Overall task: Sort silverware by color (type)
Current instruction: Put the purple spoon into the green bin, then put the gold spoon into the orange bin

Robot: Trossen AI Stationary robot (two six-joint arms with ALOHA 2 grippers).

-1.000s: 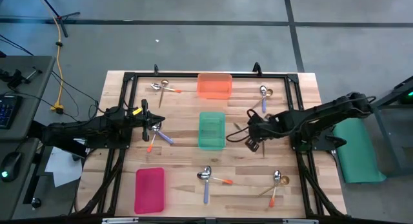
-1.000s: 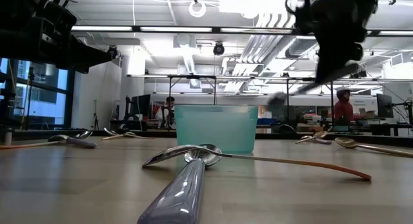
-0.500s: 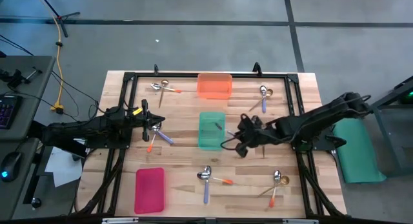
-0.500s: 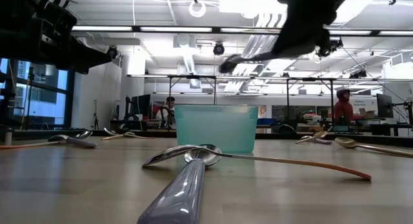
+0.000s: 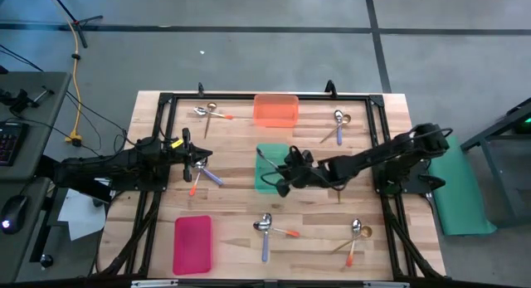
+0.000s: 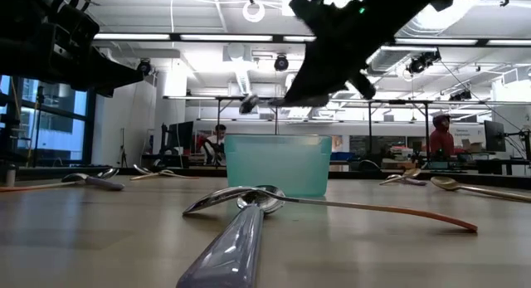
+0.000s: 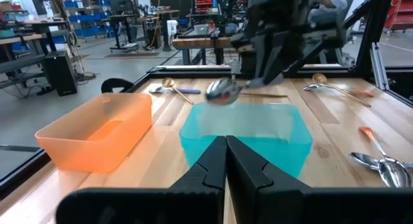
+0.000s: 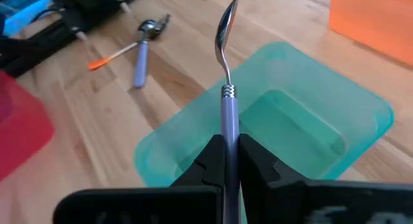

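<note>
My right gripper (image 8: 229,161) is shut on a spoon (image 5: 267,159) with a purple-blue handle and a shiny bowl. It holds the spoon above the green tray (image 5: 271,182) in the middle of the table. In the low view the spoon's bowl (image 6: 249,103) hangs above the tray's rim (image 6: 278,139). Other spoons lie flat in pairs on the wood: far left (image 5: 211,112), far right (image 5: 338,122), near middle (image 5: 265,227) and near right (image 5: 357,233). My left gripper (image 7: 226,161) waits shut at the table's left side, above an orange and a purple-blue spoon (image 5: 200,173). My right gripper pinches the spoon's purple-blue handle (image 8: 229,121) between its two fingers. The fingers slant down from the table's right side and lie along the handle. The spoon sticks out ahead of them, bowl (image 8: 226,22) foremost, lifted clear over the green tray.
An orange tray (image 5: 275,110) stands at the far middle and a red tray (image 5: 192,242) at the near left. A black frame (image 5: 166,97) runs around the tabletop. Bare wood lies between the trays and the spoon pairs.
My right gripper has carried the purple-blue spoon toward the table's left, from right of the green tray to above it. It has tipped downward. The spoon's bowl now points over the tray's far left part.
</note>
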